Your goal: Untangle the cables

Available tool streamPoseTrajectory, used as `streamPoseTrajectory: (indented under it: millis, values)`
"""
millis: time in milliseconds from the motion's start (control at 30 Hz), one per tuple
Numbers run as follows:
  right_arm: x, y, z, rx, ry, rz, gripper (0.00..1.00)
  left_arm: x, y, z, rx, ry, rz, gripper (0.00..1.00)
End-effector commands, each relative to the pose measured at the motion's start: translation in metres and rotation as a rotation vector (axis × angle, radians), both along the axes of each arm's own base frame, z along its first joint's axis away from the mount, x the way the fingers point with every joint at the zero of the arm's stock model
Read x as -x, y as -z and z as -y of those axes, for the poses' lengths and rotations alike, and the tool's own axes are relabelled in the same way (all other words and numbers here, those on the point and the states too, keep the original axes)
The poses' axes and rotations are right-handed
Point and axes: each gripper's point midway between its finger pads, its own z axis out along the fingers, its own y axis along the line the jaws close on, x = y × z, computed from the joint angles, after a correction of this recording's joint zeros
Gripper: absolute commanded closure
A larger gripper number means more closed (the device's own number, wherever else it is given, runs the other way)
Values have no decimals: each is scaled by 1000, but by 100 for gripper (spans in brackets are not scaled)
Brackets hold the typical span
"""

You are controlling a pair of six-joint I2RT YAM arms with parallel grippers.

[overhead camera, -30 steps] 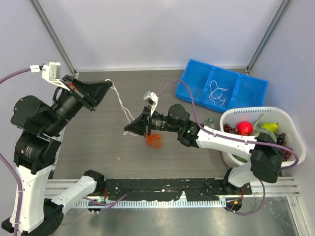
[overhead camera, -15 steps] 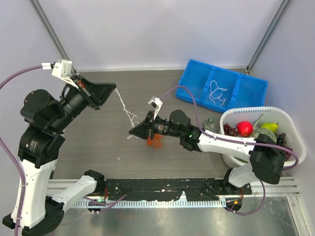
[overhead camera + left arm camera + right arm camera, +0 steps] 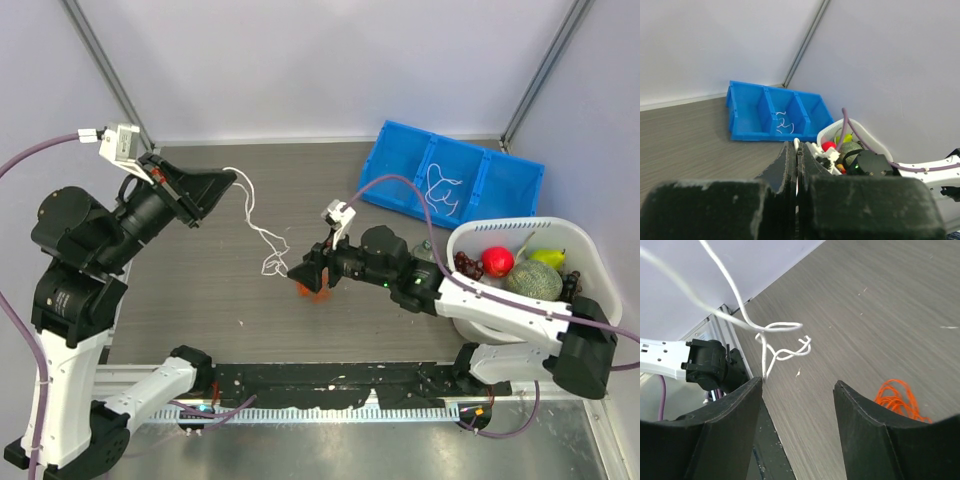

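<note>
Since a second ago we see the biggest change at the right gripper (image 3: 297, 273). It was pinched shut at the lower stretch of the white cable (image 3: 272, 264); now its fingers stand clearly apart with nothing between them, and it has drawn back toward the right side of the table (image 3: 200, 290). In the right wrist view the gripper (image 3: 797, 382) frames bare tabletop, with the white cable (image 3: 775, 347) hanging free beyond its fingertips. The freed lower end of that cable now dangles above the table as a loose squiggle, just to the left of the right gripper, where before it was stretched more tautly between the two arms. The left gripper (image 3: 232, 177) has shifted only a little and stays raised over the far left of the table. Its fingers (image 3: 790, 165) are pressed together, clamped on the upper end of the white cable, which hangs down from them to the squiggle. The red-orange cable (image 3: 316, 291) lies in a small clump on the table much where it was, now just under and beside the right gripper; the right wrist view shows it (image 3: 897, 397) apart from the white one. A second white cable (image 3: 443, 190) lies unchanged in the middle compartment of the blue bin (image 3: 395, 180), far right, next to the white basket (image 3: 505, 223) of fruit.
</note>
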Motion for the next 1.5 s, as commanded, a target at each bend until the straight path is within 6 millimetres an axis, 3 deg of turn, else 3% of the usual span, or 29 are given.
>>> streamPoseTrajectory:
  millis: [0,133,300,467,700,800,833,867,933,1067,1100,1200,1233,1333,1467]
  values:
    - [-7,-40,25,38,61,134,35,8,-14,6,5,57,51,100]
    - [3,-60,27,44,-6,198,34,8,-7,11,1,84,33,100]
    - [21,-104,6,-84,-153,272,33,5,0,19,0,125,7,100]
    - [8,-117,-10,-105,-144,320,33,6,4,24,0,155,-3,100]
    - [-12,-114,-37,-120,-120,315,36,9,4,31,6,204,9,100]
    - [-28,-112,-30,-119,-11,306,61,6,9,32,2,202,4,100]
    - [-28,-111,-28,-129,-3,306,67,4,10,32,-1,201,6,100]
    - [-27,-109,-24,-148,5,309,82,4,12,33,-4,204,8,100]
    - [-24,-105,-20,-165,13,300,97,-1,17,33,-7,193,5,100]
    - [-35,-99,-5,-146,117,243,99,-21,37,28,-38,117,-19,100]
    - [-38,-99,-1,-139,147,234,99,-28,45,25,-50,81,-31,98]
    - [-61,-95,28,-81,346,208,99,-50,78,16,-100,-14,-77,41]
    - [-70,-97,39,-69,424,210,99,-57,90,12,-118,-48,-104,29]
    - [-92,-95,73,-19,572,171,99,-77,124,2,-176,-140,-173,17]
    - [-137,-90,132,32,749,100,99,-91,151,-6,-212,-213,-218,15]
